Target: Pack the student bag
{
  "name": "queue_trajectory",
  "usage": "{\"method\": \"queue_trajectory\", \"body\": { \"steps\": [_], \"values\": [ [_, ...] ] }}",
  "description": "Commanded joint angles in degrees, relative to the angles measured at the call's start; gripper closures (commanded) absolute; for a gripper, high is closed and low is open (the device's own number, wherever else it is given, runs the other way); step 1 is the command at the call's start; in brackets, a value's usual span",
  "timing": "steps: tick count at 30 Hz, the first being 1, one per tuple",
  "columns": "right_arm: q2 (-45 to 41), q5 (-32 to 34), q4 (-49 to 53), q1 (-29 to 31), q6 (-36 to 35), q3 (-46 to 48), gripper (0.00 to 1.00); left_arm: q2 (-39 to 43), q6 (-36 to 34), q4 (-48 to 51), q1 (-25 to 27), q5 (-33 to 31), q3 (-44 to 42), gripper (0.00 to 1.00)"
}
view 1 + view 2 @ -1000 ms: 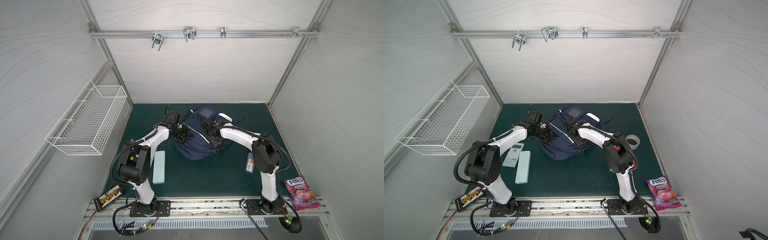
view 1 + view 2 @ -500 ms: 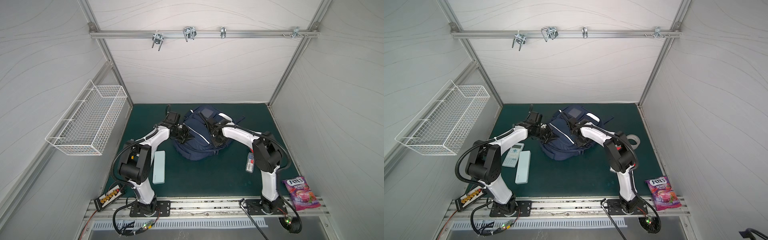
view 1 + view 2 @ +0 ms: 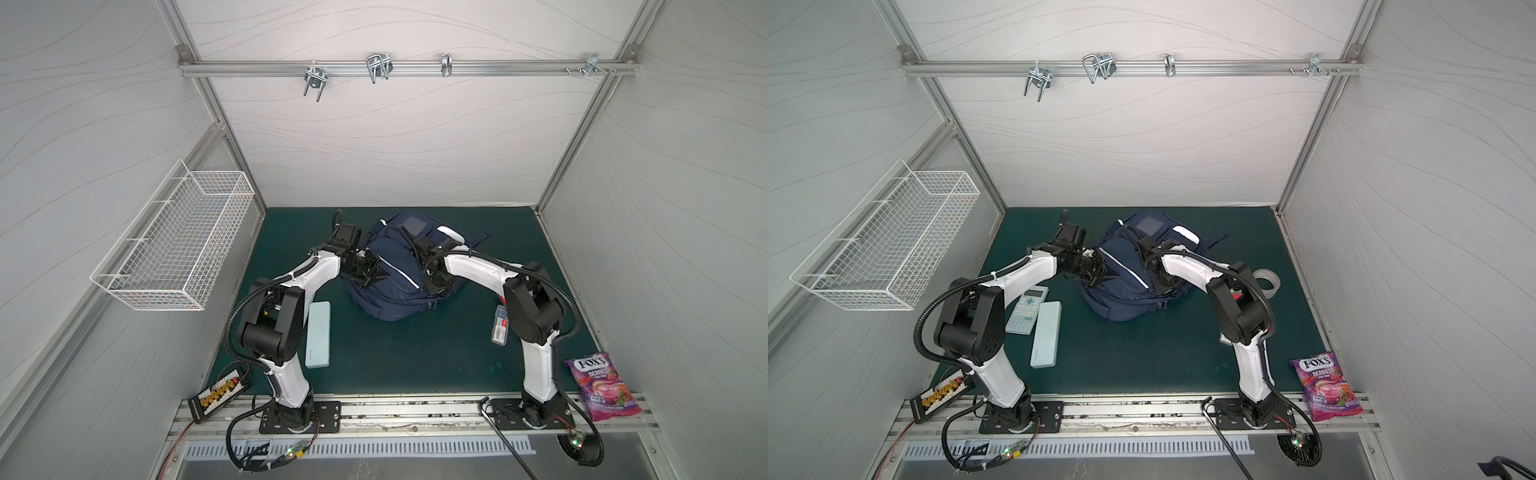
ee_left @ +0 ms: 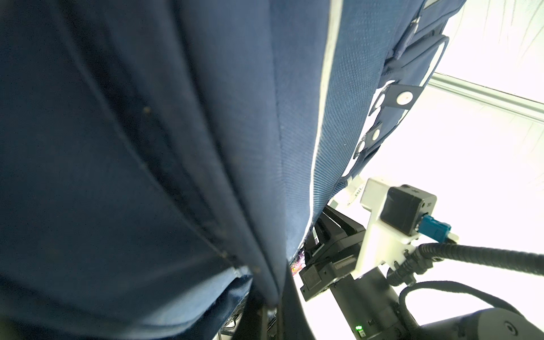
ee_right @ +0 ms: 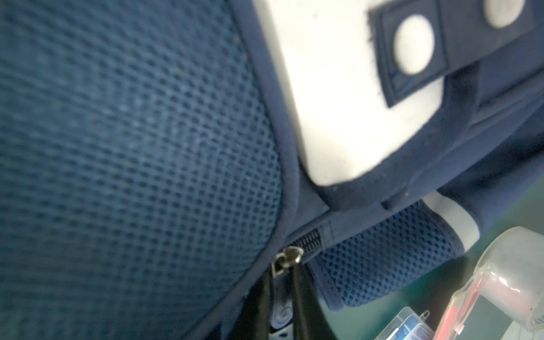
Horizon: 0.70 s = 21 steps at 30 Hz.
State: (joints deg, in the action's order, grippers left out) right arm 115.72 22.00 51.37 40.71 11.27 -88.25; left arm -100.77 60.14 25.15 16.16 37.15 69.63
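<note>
Right gripper (image 5: 287,266) tighter; one student bag (image 3: 390,301)

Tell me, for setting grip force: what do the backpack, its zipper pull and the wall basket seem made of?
Student bag: matte navy woven fabric, mesh weave showing close up. Zipper pull: probably metal head, dull grey glint. Wire basket: likely white-coated metal, thin grid.

White links (image 3: 316,270), black joints (image 3: 270,328), corrugated black cables (image 4: 485,259).
</note>
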Motion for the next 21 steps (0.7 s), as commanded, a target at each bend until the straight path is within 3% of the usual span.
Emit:
{"method": "queue_trajectory", "body": {
  "steps": [1,2,6,12,14,16,21],
  "values": [
    [1.9,-0.7,2.4,-0.6,0.6,1.8,0.75,-0.9,-0.5,-1.8,-0.1,1.4,3.2,1.0],
    [2.0,-1.3,2.2,-0.8,0.7,1.8,0.85,-1.0,-0.5,-1.8,-0.2,1.4,3.2,1.0],
    [1.6,-2.3,2.0,-1.2,1.1,1.6,0.96,-0.9,-0.5,-1.8,-0.2,1.3,3.4,1.0],
    [-1.5,-4.0,5.9,-1.2,2.1,-2.1,1.0,-1.5,-0.7,-1.6,-0.2,1.1,3.7,1.0],
    [-2.5,-9.4,9.5,-1.8,3.3,-4.7,1.0,-1.5,-0.2,-2.5,-0.2,1.1,3.4,1.0],
    [-3.3,-18.9,13.0,-2.5,4.8,-6.3,1.0,-1.4,0.4,-3.4,-0.2,1.1,3.1,1.0],
    [-8.2,-36.8,10.1,0.1,9.4,0.2,1.0,-0.2,3.0,-6.9,-0.2,0.8,1.5,1.0]
  ]
}}
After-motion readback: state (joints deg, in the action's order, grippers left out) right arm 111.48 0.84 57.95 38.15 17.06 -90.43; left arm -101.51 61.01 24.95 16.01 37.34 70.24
